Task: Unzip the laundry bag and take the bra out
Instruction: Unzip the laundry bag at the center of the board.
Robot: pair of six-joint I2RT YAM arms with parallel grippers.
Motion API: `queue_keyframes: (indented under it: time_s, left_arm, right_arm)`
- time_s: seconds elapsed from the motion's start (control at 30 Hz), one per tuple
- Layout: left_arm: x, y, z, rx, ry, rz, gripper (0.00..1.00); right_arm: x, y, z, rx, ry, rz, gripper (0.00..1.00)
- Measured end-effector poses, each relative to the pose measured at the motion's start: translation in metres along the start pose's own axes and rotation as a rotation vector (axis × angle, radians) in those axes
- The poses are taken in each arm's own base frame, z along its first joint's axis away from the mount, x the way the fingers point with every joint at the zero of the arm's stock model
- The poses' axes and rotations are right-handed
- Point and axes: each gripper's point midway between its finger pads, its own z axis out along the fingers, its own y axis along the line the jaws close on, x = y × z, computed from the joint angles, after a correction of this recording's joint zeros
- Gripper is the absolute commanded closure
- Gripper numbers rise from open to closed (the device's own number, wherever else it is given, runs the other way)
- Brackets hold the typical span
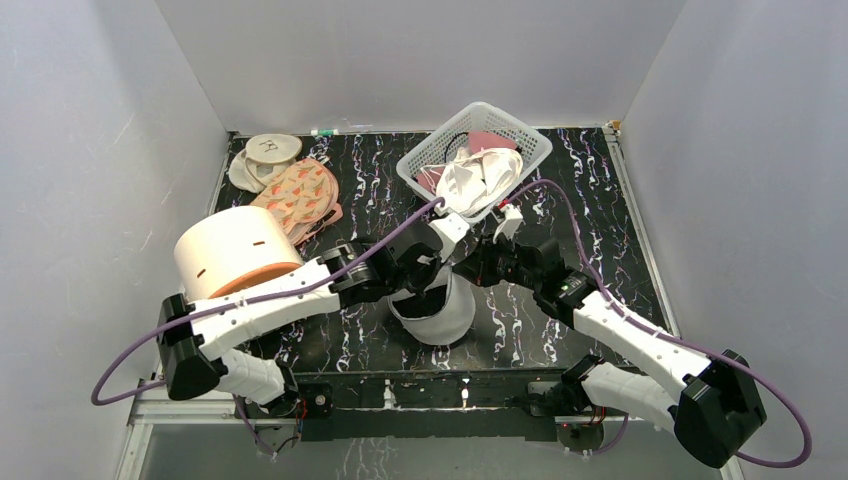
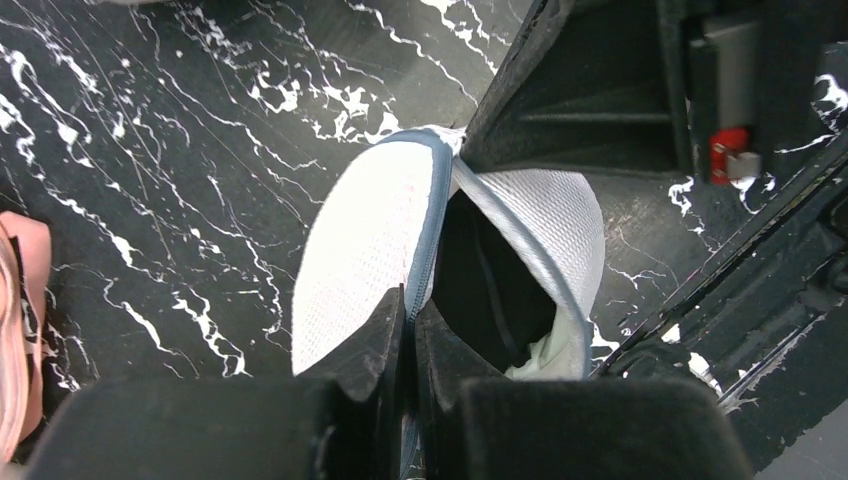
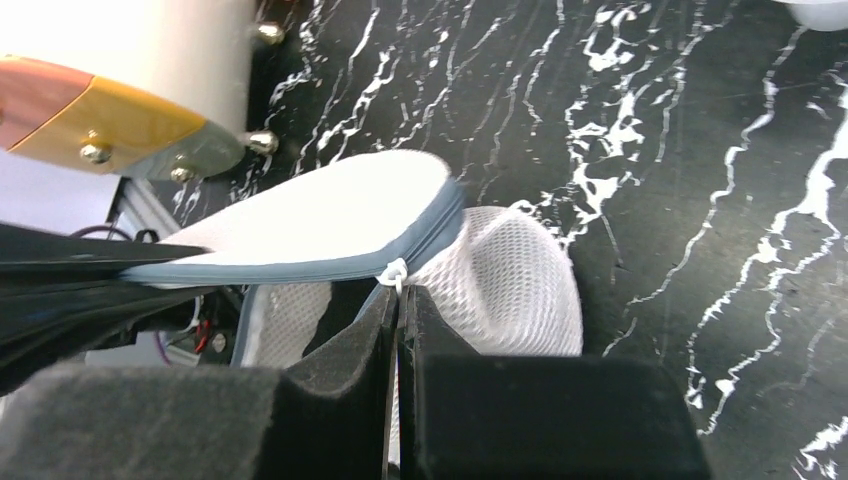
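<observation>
The laundry bag [image 1: 440,315] is a white mesh clamshell with a grey-blue zipper rim, lying at the near middle of the table. Its two halves gape apart. My left gripper [image 2: 410,310] is shut on the zipper rim of one half [image 2: 360,250]. Inside the dark opening a bit of the black bra [image 2: 535,355] shows. My right gripper [image 3: 398,300] is shut on the white zipper pull [image 3: 396,272], where the halves of the bag [image 3: 510,280] meet. In the top view both grippers, left [image 1: 428,283] and right [image 1: 468,268], meet over the bag.
A big cream cylinder with an orange base [image 1: 235,250] lies at the left, close to the left arm. Peach floral pads [image 1: 300,195] and cream pads [image 1: 270,150] lie behind it. A white lattice basket [image 1: 475,155] with white cloth stands at the back.
</observation>
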Motion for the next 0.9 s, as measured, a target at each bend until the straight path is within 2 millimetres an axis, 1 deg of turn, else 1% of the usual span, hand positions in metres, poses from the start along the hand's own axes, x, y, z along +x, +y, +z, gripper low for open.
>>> queue_keyframes:
  time_s: [0.1,0.13,0.2,0.33,0.47,0.57,0.73,0.9]
  left_arm:
    - [-0.008,0.003,-0.012,0.005,-0.044,0.005,1.00]
    - [-0.010,0.004,-0.014,0.006,-0.055,0.005,0.95]
    - [-0.012,0.004,-0.015,0.008,-0.063,0.006,0.80]
    - [-0.011,0.001,-0.013,0.022,-0.054,0.002,0.55]
    - [-0.007,-0.010,-0.005,0.057,-0.031,-0.042,0.38]
    - [-0.008,-0.020,0.001,0.095,-0.022,-0.079,0.35]
    - [-0.010,-0.029,0.009,0.115,-0.020,-0.125,0.36]
    - [0.000,-0.033,0.023,0.108,0.027,-0.138,0.51]
  right_arm:
    - [-0.002,-0.010,-0.001,0.049,-0.009,0.010,1.00]
    - [-0.003,-0.012,-0.001,0.059,-0.013,0.012,1.00]
    - [-0.004,-0.013,-0.001,0.058,-0.014,0.012,1.00]
    - [-0.003,-0.005,-0.003,0.014,-0.002,0.005,1.00]
    - [0.000,0.004,-0.005,-0.039,0.021,0.003,1.00]
    - [0.001,0.011,-0.006,-0.074,0.031,0.006,1.00]
    - [-0.002,0.020,-0.007,-0.118,0.025,0.014,1.00]
    - [-0.005,0.025,-0.010,-0.134,0.013,0.007,1.00]
